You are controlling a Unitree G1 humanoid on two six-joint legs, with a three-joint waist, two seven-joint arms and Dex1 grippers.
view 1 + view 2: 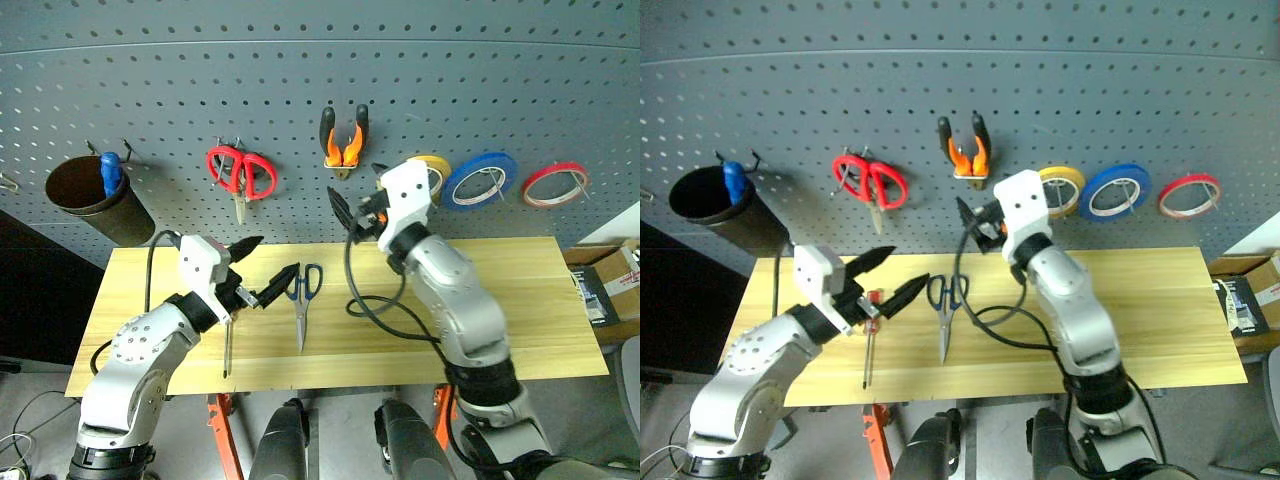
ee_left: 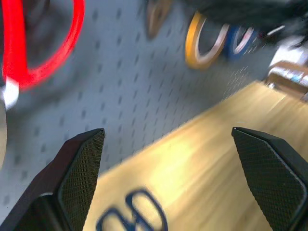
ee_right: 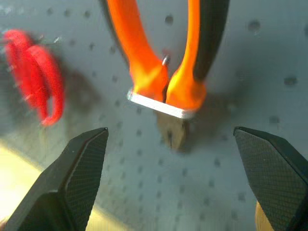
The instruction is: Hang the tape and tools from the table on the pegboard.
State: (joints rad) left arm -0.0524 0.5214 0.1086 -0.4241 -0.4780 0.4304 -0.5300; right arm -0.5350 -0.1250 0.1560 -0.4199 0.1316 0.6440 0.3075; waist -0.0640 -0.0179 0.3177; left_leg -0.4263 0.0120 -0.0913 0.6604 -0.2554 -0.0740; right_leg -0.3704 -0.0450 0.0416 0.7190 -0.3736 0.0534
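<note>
Screwdriver [image 1: 869,340]: nearest of the lot, lying flat on the tabletop [image 1: 520,300] at its left part, dark shaft pointing at the near edge, red handle toward the far side, partly under the left arm.
Blue-handled scissors [image 1: 304,300]: flat on the tabletop just right of the screwdriver, handle loops far, blades pointing near.
Left claw [image 1: 262,270]: hovering over the tabletop between screwdriver and scissors, fingers spread wide, nothing between them; in its wrist view the scissor loops sit below the gap.
Right claw [image 1: 352,195]: up in front of the pegboard [image 1: 300,80], fingers wide apart and empty, just below and to the right of the pliers.
Pliers [image 1: 343,138]: orange and black handles, hanging on the pegboard on a hook at the pivot, handles up, nose down, free of the claw.
Red-handled scissors [image 1: 241,175]: hanging on the board to the left of the pliers.
Black cup [image 1: 95,198]: far left on the board, with a blue-handled tool [image 1: 110,172] standing in it.
Yellow tape roll [image 1: 1065,190]: on the board right of the pliers, partly behind the right wrist.
Blue tape roll [image 1: 480,179]: next along to the right.
Red tape ring [image 1: 555,184]: hanging at the far right of the row.
</note>
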